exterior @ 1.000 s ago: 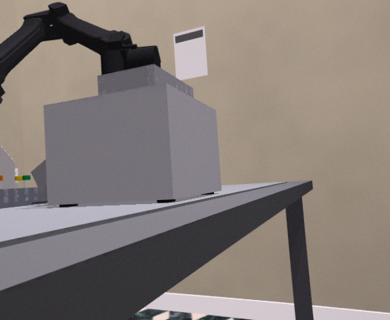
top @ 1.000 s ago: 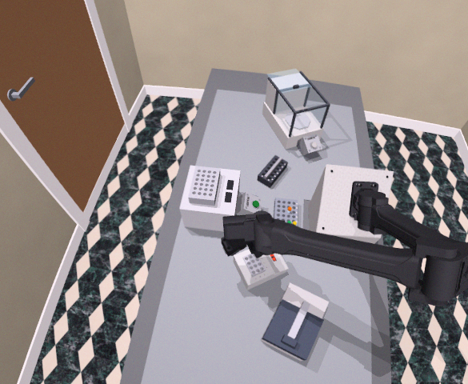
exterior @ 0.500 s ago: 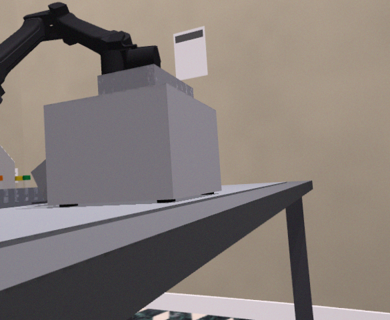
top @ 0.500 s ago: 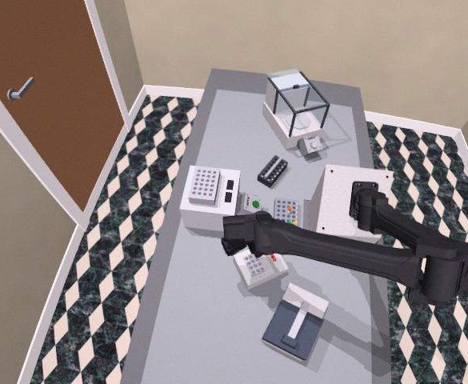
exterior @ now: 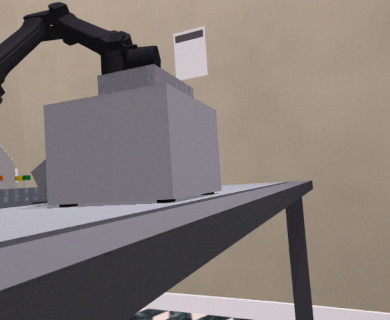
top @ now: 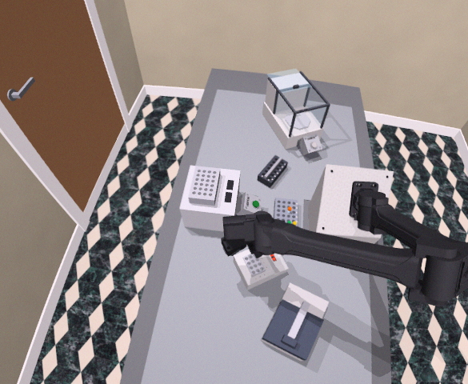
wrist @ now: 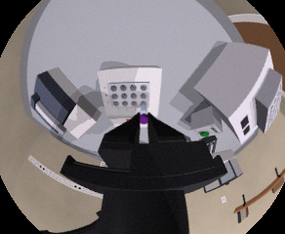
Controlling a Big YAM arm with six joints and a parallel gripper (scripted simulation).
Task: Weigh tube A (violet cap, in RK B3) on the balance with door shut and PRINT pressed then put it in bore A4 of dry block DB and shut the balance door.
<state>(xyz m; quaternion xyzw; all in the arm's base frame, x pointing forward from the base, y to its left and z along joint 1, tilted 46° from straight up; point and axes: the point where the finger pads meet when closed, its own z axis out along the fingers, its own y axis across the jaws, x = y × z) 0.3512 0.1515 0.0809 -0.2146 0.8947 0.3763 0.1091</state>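
Lowering stage of the transfer to the dry block, as judged from the tube's position. The black parallel gripper (top: 233, 246) (wrist: 143, 115) is closed on tube A, a slender clear tube with a violet cap (wrist: 143, 119), its lower end at or just above the front-right corner of the bore grid on the white, box-shaped dry block (top: 266, 274) (wrist: 154, 83). Whether the tip has entered bore A4 cannot be told. The next move calls for an upright, centred descent to the bottom before release; a skewed push could shift the unfixed block.

Near the top edge of the bench in the top view, toward its right corner, the glass-boxed white balance (top: 281, 130) has its pale top pane (top: 287, 80) slid back. Weighing was presumably finished, though no lit lamp is discernible; the door remains to be shut.

Markings: red display characters (top: 273, 257) (wrist: 128, 120), dark print on the grey mixer with a green disc (top: 255, 203) (wrist: 204, 134), and a dark-banded white wall sheet (exterior: 191, 58). No wording or brand is legible.
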